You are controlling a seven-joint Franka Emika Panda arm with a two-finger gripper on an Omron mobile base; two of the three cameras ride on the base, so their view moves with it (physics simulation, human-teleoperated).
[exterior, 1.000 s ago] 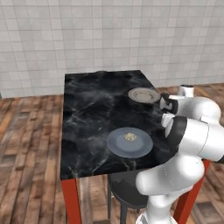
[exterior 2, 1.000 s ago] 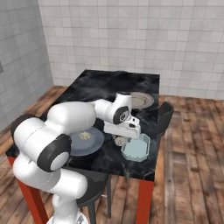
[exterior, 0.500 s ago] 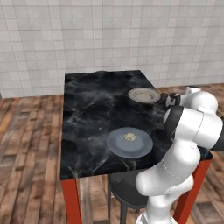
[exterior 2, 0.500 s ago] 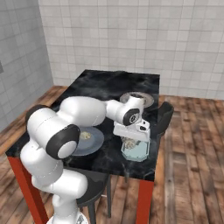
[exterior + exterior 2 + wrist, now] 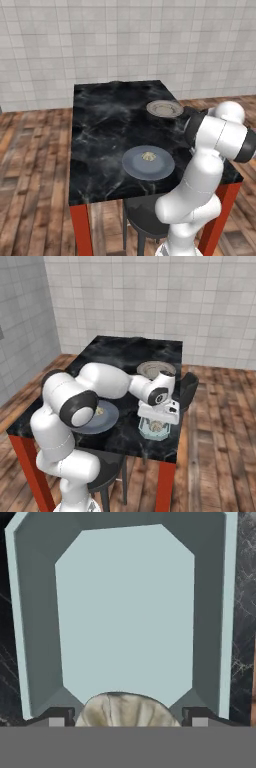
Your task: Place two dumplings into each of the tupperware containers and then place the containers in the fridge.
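Note:
A pale blue-green tupperware container (image 5: 125,612) lies straight under my hand, its floor bare. My gripper (image 5: 128,721) is shut on a tan crimped dumpling (image 5: 127,708), with one dark fingertip against each side of it. From the right base view the gripper (image 5: 158,418) hangs just over the container (image 5: 145,432) near the table's front right corner, the dumpling (image 5: 156,427) low within its rim. A second dumpling (image 5: 148,156) rests on the round blue-grey plate (image 5: 132,167); that dumpling (image 5: 100,411) and plate (image 5: 107,423) sit left of the container.
A round beige plate (image 5: 164,108) sits farther back on the black marble table (image 5: 105,125) with red legs. A dark chair back (image 5: 188,387) stands at the table's right edge. A dark stool (image 5: 142,220) is tucked under the front edge. Wood floor surrounds the table.
My arm has swung the gripper and its dumpling rightward, from beside the container's left edge to directly above the container. The plates and the other dumpling have stayed put.

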